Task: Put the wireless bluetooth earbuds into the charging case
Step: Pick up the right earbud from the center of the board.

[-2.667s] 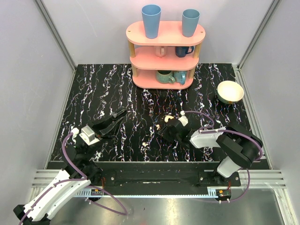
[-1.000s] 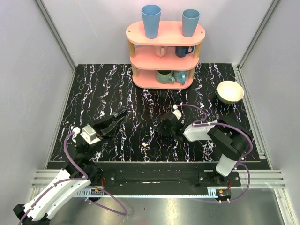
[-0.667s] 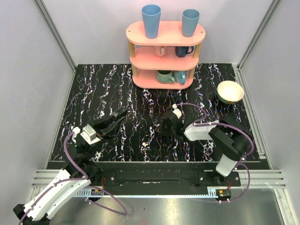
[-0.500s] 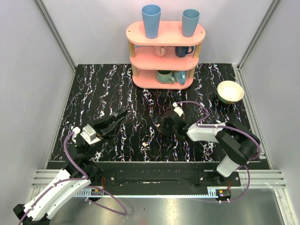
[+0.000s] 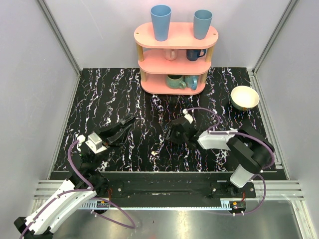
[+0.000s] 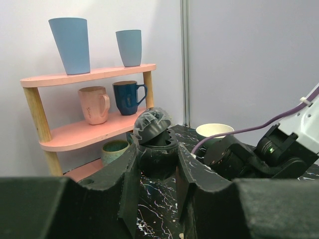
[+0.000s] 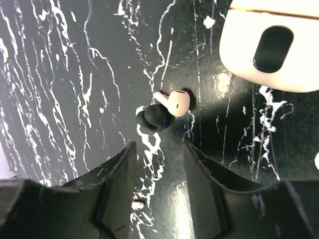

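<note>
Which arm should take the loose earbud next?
Right. The right tool hangs directly over the earbud lying on the table beside the charging case, jaws apart. The left tool sits well off to the side.

Pale grey walls (image 5: 99, 30) enclose a black, white-veined surface (image 5: 109, 94); a pink three-tier shelf (image 5: 182, 34) stands at the back.

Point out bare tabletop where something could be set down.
Free: the back-left corner, bordered by the pink shelf, left wall and left gripper; a patch between the cream bowl and right arm. Crowded: by the right gripper, where an earbud and the charging case lie.
</note>
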Robot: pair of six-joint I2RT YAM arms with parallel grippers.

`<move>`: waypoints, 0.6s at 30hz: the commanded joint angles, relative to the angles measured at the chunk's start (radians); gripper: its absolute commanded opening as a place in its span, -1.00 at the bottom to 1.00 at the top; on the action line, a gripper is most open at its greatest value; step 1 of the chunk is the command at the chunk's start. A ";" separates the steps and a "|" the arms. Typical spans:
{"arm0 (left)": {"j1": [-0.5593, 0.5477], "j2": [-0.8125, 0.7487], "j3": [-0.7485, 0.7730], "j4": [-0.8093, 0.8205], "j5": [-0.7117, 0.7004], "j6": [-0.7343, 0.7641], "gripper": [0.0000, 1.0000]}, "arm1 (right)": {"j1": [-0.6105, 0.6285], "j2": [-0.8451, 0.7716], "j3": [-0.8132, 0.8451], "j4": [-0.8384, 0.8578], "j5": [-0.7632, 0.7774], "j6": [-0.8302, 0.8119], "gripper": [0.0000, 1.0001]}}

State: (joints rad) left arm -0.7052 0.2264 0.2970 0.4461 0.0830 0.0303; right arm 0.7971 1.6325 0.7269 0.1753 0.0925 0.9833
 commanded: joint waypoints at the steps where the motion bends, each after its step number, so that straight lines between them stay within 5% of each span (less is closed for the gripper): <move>1: -0.002 -0.001 0.037 0.028 0.005 0.011 -1.00 | -0.004 0.069 0.020 0.110 -0.034 0.106 0.01; 18: -0.002 0.007 0.040 0.029 0.008 0.014 -1.00 | 0.005 0.168 0.023 0.083 0.059 0.181 -0.18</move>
State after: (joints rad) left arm -0.7052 0.2264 0.2970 0.4458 0.0830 0.0307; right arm 0.7975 1.7679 0.7391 0.3573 0.0738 1.1816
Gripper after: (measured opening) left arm 0.328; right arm 0.414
